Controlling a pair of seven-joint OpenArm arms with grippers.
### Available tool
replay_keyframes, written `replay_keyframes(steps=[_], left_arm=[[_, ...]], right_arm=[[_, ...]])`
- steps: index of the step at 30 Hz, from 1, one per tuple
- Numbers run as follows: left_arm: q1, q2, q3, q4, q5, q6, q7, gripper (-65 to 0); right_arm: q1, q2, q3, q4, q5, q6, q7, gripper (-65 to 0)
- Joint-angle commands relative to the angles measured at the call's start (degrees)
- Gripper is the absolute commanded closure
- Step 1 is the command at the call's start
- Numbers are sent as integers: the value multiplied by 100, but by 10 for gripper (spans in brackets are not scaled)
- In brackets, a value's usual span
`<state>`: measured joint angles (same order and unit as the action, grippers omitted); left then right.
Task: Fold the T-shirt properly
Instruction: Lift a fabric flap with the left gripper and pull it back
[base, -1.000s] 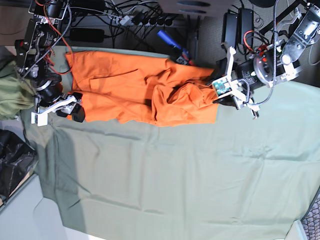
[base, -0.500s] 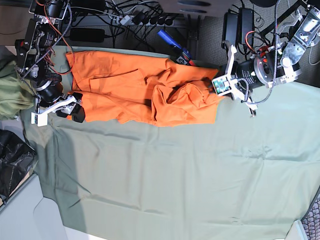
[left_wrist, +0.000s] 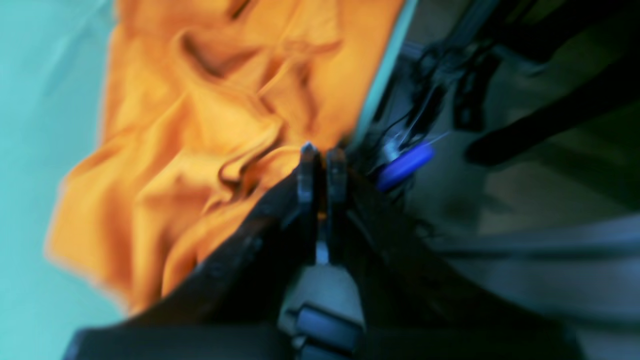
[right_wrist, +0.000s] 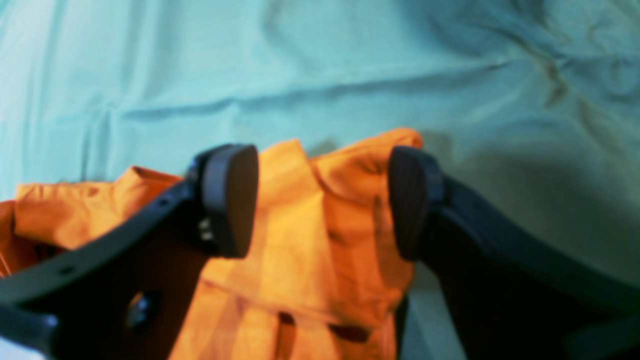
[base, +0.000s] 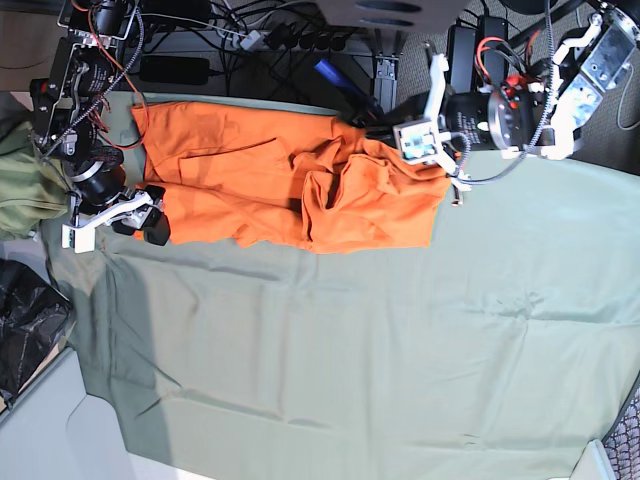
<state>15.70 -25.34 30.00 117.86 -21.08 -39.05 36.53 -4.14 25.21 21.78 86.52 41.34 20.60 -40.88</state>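
Loosely bunched, the orange T-shirt (base: 290, 190) lies creased on sage cloth (base: 380, 360).

I see a large sage-green cloth (base: 350, 350) spread over the whole work surface, creased here and there. At the near right edge an olive-green garment (base: 25, 190) lies bunched up, partly off the cloth. Beyond it, farther from me on the right, sits a crumpled black bag (base: 25, 330). Along the near side, black cables (base: 260, 35) and a blue-handled tool (base: 345, 85) lie tangled.
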Motion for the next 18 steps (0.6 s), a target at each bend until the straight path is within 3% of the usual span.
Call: replay_keyframes(steps=[1,10,17,18], left_arm=[[-31,83,55,122,-98,-95,-127,0],[-31,619,610,122,-90,-95,-109,0],[-28,658,610,122,-79,-95,-72,0],[-28,658,610,122,-98,-95,-74,-30]], right_arm=[[63,111,42,85,66,570,142,-406],[63,111,44,85,63,570,127,-407],[59,142,57,79,70,560,-57,-408],[61,146,70,79,72,560,-90,-408]])
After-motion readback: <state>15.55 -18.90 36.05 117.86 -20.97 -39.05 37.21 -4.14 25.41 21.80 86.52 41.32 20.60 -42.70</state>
